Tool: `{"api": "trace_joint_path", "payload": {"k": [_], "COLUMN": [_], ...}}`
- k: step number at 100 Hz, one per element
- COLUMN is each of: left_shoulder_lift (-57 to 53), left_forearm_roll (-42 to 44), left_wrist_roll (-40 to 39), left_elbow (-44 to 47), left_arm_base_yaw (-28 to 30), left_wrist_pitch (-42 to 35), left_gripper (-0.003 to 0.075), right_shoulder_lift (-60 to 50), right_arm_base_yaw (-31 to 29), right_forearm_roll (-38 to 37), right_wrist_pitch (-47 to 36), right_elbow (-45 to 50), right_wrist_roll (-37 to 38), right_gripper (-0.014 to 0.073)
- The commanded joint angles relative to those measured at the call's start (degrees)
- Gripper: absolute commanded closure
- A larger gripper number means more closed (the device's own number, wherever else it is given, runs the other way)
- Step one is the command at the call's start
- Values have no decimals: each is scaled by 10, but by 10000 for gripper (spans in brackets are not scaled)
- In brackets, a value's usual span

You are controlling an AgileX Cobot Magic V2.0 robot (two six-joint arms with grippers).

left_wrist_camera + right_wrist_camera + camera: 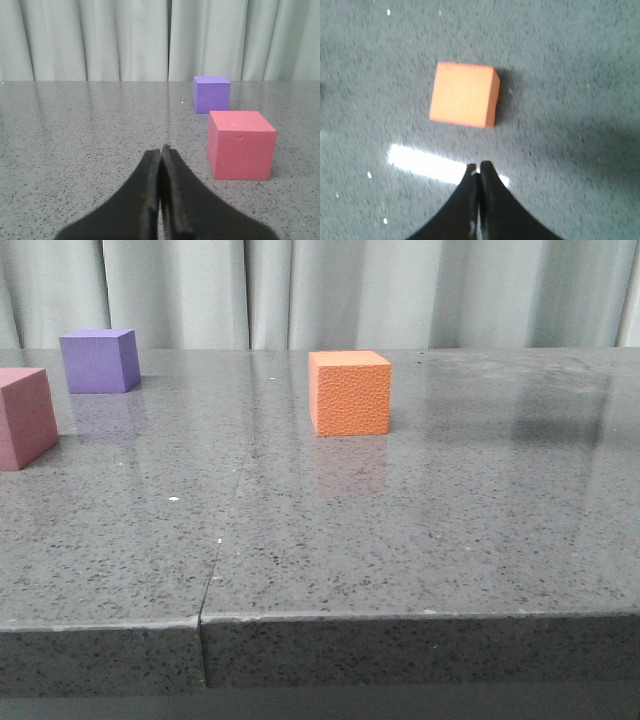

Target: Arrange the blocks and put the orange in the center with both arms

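Grey speckled stone forms the table (pixel 400 540), and three cubes are seen resting on it. In the front view, the orange cube (pixel 350 393) is set upright near the middle of the table, well apart from the other two. The purple cube (pixel 99 360) is placed far to the left and toward the back, close to the pale curtain (pixel 330 290), while the pink cube (pixel 24 417) is found just in front of it at the left edge of the view, partly cut off. The two are near each other but not touching.

From the left wrist, the left gripper (pixel 161 150) is seen with its dark fingers pressed together, nothing held between them; the pink cube and the purple cube lie ahead and to one side. From the right wrist, the right gripper (pixel 478 167) is likewise closed on nothing, held above the table, with the orange cube lying just beyond its tips, untouched.
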Motion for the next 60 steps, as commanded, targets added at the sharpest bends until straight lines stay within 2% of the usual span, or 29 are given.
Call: {"api": "trace_joint_path", "payload": {"k": [1, 46, 60], "left_shoulder_lift": [-16, -16, -16], "left_forearm_roll": [-5, -5, -5], "left_wrist_roll": [-1, -1, -1], "left_elbow": [23, 23, 23], "left_arm_base_yaw": [0, 0, 0], "left_wrist_pitch": [-47, -47, -95], "left_gripper": [741, 741, 741], "right_shoulder_lift": [-64, -295, -377], "right_arm_base_yaw": [-1, -1, -1], "right_forearm_roll": [-2, -2, -2], "right_wrist_pitch": [-9, -259, -334], "right_elbow": [36, 362, 466], "right_wrist_roll": [-17, -40, -41], "right_gripper": [663, 663, 663]}}
